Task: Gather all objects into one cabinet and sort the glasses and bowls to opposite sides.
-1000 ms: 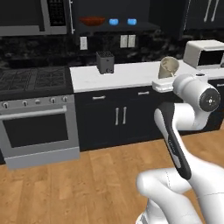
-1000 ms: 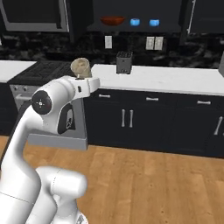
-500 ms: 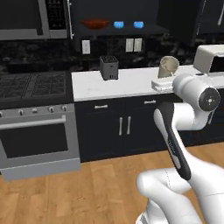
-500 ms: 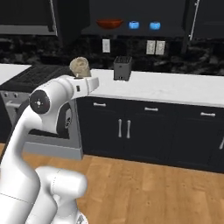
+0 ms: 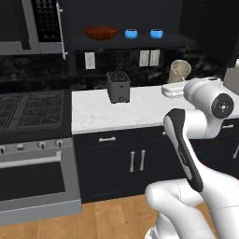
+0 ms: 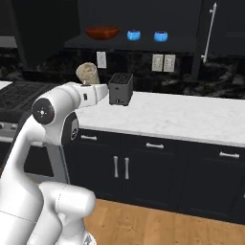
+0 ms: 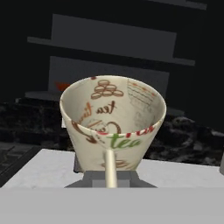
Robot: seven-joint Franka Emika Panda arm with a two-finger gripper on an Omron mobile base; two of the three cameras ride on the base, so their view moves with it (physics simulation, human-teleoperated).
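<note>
Beige tumbler (image 7: 113,127) clamped in gripper (image 7: 110,177), mouth toward camera, above counter (image 5: 140,109)

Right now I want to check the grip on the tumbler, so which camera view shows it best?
The hand view: the beige tumbler faces the camera mouth-first, printed inside visible, held by its handle. The left base view shows it small above the white hand; the right base view shows it small too, left of the black toaster.

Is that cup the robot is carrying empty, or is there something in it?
Empty: the hand view looks straight into the tumbler, tilted in the gripper, showing only printed walls.
</note>
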